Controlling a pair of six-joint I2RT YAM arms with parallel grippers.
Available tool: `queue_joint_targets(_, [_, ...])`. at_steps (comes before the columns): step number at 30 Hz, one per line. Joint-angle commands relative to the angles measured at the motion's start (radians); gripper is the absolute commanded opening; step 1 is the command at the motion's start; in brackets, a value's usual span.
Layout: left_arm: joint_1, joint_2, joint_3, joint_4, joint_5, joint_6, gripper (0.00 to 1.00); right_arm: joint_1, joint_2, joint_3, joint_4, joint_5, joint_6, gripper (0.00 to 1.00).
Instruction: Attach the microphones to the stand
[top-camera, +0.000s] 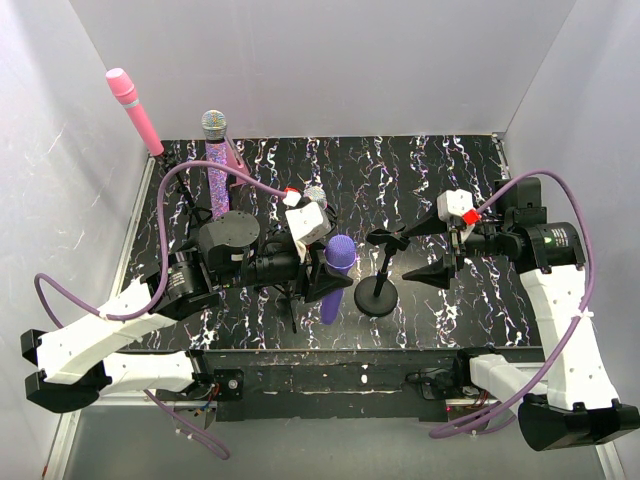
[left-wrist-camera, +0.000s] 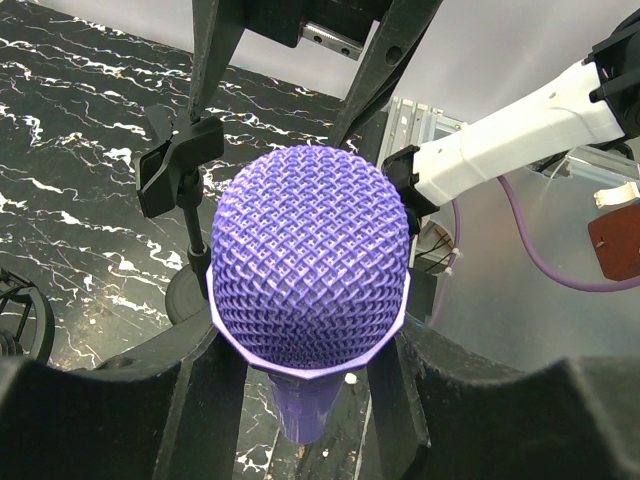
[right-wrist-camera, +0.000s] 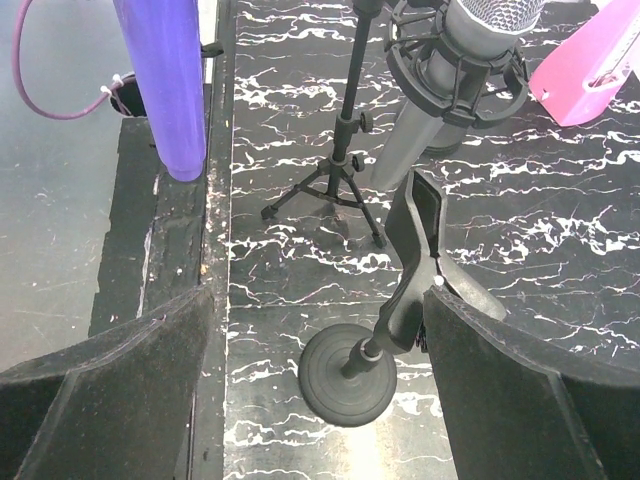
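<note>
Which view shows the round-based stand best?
The right wrist view: the round-based stand appears whole, base to clip. The top external view shows it small from above; the left wrist view shows only part of it, behind the plain purple microphone.

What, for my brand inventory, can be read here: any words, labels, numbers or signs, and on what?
No readable text in any view.
purple microphone: the mesh head and handle show no lettering.
red tag: plain, no print visible.
round-base stand: no marking visible.
</note>
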Motion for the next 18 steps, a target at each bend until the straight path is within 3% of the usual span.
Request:
queue_joint_targets(1, [-0.004,-0.009,-0.002,0.018,-0.004,0.007,0.00,-0.010,-0.015,-0.004,0.017,-0.034,0.007,0.92])
queue_joint_targets(18, [-0.004,-0.004,0.011,0.019,-0.006,0.020,0.00,-0.021,-0.018,-0.015,0.020,-0.037,0.007,0.92])
